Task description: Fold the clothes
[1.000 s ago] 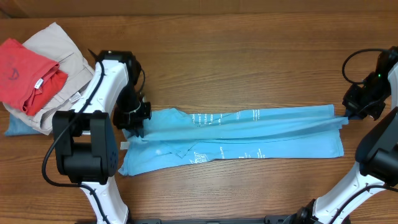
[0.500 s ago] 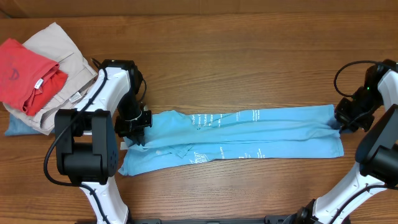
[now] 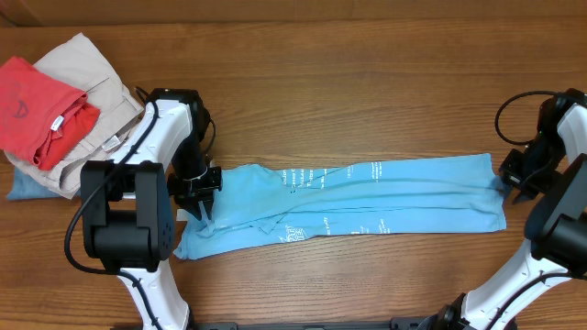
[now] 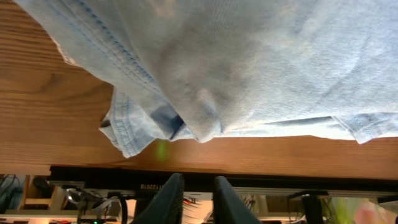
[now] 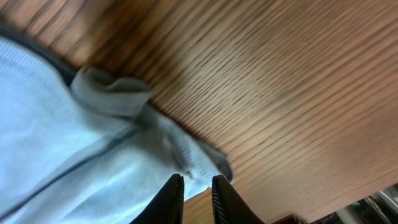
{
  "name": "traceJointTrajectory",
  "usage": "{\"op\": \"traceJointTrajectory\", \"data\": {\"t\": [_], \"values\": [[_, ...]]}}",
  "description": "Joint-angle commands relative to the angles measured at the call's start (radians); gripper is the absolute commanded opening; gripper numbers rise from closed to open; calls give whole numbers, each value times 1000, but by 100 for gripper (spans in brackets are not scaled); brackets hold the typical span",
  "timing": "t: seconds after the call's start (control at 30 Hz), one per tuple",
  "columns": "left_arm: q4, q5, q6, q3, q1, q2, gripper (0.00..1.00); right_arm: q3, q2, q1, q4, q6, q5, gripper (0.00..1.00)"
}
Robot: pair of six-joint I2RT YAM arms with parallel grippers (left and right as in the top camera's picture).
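The clothes, a light sky-blue T-shirt [image 3: 367, 197] with white lettering, lie on the wooden table as a long strip folded lengthwise. My left gripper [image 3: 204, 209] sits over the strip's left end. In the left wrist view its jaws [image 4: 198, 182] stand slightly apart with nothing between them, the shirt's hem [image 4: 249, 62] lying just beyond. My right gripper [image 3: 507, 180] is at the strip's right end. In the right wrist view the right gripper [image 5: 196, 180] also stands slightly open, and a bunched corner of the shirt [image 5: 118, 99] lies loose on the wood just past its tips.
At the back left lies a pile of other garments: a red T-shirt [image 3: 37, 101] on beige trousers [image 3: 87, 69], with blue denim [image 3: 23, 188] under them. The table's front edge [image 4: 249, 158] runs close behind the left gripper.
Both grippers have parted their jaws and let go of the shirt. Its lifted right end has dropped flat on the table, and the left gripper has shifted slightly toward the front.
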Motion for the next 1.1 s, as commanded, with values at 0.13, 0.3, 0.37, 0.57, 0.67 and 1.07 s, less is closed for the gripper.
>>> {"op": "traceJointTrajectory", "data": {"t": [0.13,0.3,0.37,0.57,0.67,1.07], "values": [[41,-24,-14,84,-6,-134,18,-2,-36,-11,39,-40,-87,29],[110,37,-14,123,-7,-202,31,-1,-37,-50,37,-144,-272,47],[126,68,-13,123,-7,-205,33,-1,-37,-76,34,-178,-336,53],[163,108,-13,85,-10,-201,33,-2,-37,-146,30,-185,-392,69],[187,108,-14,59,-10,-201,33,-3,-36,-159,35,-219,-422,72],[237,108,-10,-11,-13,-201,32,-132,-36,-158,172,-283,-422,84]]}}
